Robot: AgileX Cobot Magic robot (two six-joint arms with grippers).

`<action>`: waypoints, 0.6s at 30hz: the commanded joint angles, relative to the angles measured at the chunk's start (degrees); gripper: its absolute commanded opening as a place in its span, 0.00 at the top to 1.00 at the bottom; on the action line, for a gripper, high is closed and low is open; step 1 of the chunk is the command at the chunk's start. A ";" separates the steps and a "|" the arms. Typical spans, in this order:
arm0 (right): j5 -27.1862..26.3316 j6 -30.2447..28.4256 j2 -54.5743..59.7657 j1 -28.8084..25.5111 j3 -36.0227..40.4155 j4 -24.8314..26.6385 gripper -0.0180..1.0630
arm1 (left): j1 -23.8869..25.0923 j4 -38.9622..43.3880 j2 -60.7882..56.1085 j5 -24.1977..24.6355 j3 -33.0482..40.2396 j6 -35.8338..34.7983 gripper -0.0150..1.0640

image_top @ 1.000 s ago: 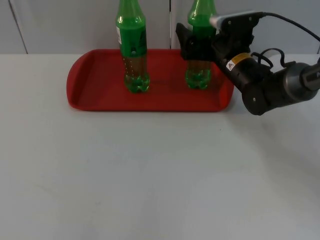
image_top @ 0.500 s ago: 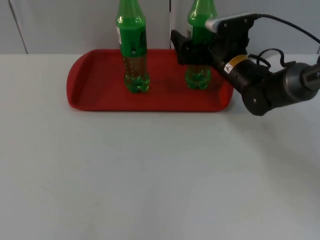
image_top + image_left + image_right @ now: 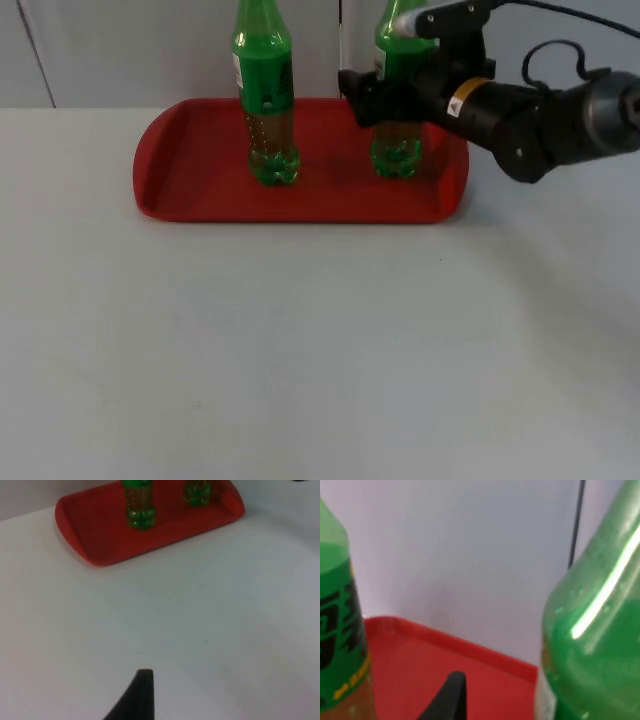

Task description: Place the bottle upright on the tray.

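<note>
Two green bottles stand upright on the red tray point(image 3: 200, 190) at the back of the table. The left bottle point(image 3: 266, 100) stands alone. My right gripper point(image 3: 372, 98) is at the middle of the right bottle point(image 3: 397, 152), open, its black fingers point(image 3: 352, 84) around the bottle's body without lifting it. In the right wrist view the right bottle point(image 3: 595, 630) is close beside the fingertip point(image 3: 451, 692), with the left bottle point(image 3: 337, 630) and the tray point(image 3: 420, 650) beyond. My left gripper point(image 3: 144, 692) waits over bare table, far from the tray point(image 3: 100, 535).
The grey partition wall point(image 3: 120, 50) rises directly behind the tray. The white table top point(image 3: 300, 340) stretches wide and bare in front of the tray.
My right gripper has turned slightly at the right bottle, while the bottle's base has stayed in place on the tray. The left bottle has not moved.
</note>
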 commanded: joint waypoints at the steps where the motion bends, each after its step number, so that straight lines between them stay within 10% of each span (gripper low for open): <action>1: 2.74 0.22 -1.50 -0.05 -0.03 -0.43 0.01 | -0.32 0.21 -0.19 -0.66 0.27 -0.29 0.01; 18: 15.12 4.52 -10.75 0.51 8.36 -0.19 0.01 | -0.32 0.21 -0.19 -0.66 0.27 -0.29 0.01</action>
